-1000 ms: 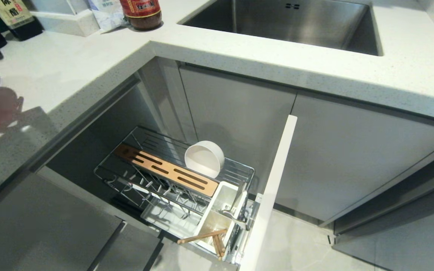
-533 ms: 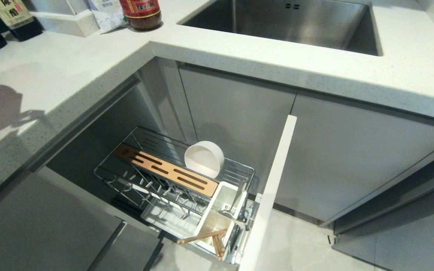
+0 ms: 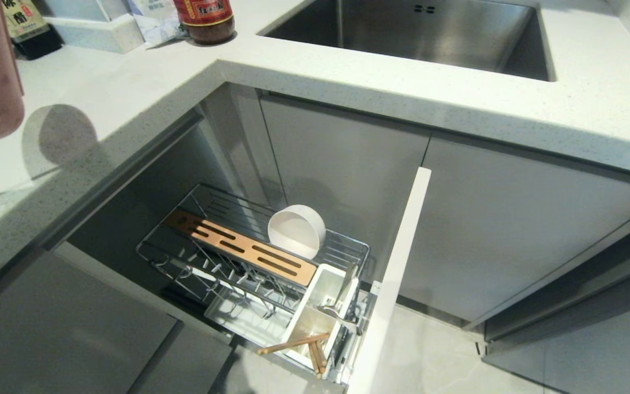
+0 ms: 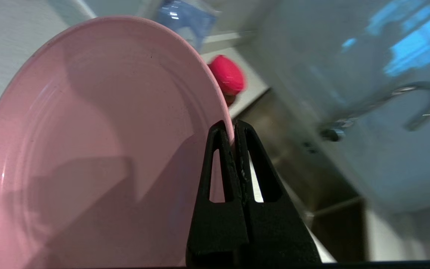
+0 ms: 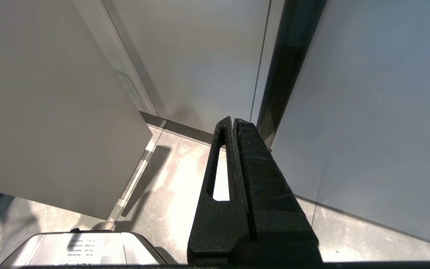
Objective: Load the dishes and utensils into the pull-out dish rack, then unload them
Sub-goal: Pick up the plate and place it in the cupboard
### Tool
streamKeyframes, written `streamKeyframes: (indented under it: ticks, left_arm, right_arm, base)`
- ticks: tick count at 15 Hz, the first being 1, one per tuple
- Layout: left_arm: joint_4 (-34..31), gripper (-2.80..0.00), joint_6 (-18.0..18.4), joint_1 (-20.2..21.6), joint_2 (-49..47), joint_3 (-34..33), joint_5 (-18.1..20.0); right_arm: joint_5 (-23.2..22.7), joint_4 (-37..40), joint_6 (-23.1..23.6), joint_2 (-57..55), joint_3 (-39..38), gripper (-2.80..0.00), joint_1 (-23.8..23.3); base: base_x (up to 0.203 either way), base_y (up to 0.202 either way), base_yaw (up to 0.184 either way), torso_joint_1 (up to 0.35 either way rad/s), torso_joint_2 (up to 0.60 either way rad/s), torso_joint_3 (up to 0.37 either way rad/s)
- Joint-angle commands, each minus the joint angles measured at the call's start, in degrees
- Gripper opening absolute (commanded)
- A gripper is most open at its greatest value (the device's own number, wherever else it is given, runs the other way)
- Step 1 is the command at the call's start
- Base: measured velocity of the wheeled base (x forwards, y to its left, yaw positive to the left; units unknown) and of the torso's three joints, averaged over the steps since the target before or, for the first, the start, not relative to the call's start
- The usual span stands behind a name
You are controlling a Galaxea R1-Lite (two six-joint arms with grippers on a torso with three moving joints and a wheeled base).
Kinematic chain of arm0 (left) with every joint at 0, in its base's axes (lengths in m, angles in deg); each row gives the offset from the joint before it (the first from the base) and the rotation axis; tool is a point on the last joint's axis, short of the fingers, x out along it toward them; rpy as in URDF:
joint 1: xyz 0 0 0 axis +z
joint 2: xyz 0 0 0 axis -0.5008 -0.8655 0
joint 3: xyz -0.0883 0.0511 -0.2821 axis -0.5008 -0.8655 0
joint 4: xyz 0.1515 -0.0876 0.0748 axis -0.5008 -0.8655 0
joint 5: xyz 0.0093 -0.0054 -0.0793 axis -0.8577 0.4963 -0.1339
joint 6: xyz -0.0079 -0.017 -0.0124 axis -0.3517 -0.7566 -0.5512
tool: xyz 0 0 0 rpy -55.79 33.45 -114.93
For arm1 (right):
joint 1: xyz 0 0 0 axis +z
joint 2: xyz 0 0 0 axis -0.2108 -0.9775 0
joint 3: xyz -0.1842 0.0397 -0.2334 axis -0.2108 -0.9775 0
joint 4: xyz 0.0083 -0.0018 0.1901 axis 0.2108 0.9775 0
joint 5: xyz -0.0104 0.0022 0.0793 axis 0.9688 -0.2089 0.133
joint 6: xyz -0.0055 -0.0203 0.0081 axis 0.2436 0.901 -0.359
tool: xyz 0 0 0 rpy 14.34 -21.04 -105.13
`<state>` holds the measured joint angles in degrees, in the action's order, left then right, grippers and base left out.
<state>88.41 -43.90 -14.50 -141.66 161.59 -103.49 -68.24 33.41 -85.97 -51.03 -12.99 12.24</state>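
Fingers point(image 4: 225, 157) of the left gripper point(image 4: 233, 129) pinch the pink plate's point(image 4: 88, 149) rim.
Right gripper point(image 5: 233, 121) fingers pressed together, holding nothing, floor point(image 5: 177, 175) beyond them.

Left gripper point(image 4: 233, 129) clamped on rim of pink plate point(image 4: 95, 149), plate upright, red bottle cap point(image 4: 228, 74) behind, blurred faucet point(image 4: 405, 108) beyond
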Motion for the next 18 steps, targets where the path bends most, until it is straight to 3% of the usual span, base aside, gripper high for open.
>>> streamKeyframes:
  ticks: [1,4,9,14,18]
  left_arm:
    - [2.4,-2.8,-0.1,-3.8,-0.4,-0.6,-0.4]
    - [5.9,-2.8,-0.1,-11.7,-0.8,-3.9,-0.9]
    - [11.9,-2.8,-0.2,-21.1,-5.4,-9.2,-5.8]
    - [17.6,-2.8,-1.4,-23.1,-9.6,-17.9,-8.5]
    - [23.3,-2.8,-8.2,-23.1,-10.9,-27.7,-8.5]
  right_arm:
    - [0.0,0.0,0.0,0.0,0.0,-2.8,0.0]
    - [0.0,0.0,0.0,0.0,0.0,-2.8,0.0]
    - [0.0,0.0,0.0,0.0,0.0,-2.8,0.0]
    - [0.0,0.0,0.0,0.0,0.0,-2.8,0.0]
    - [0.0,0.0,0.0,0.0,0.0,-2.8,0.0]
  base:
    - [0.0,0.0,0.0,0.0,0.0,0.0]
    - [0.0,0.0,0.0,0.0,0.0,0.0]
    - [0.0,0.0,0.0,0.0,0.0,0.0]
    - [0.0,0.0,0.0,0.0,0.0,0.0]
    - [0.0,0.0,0.0,0.0,0.0,0.0]
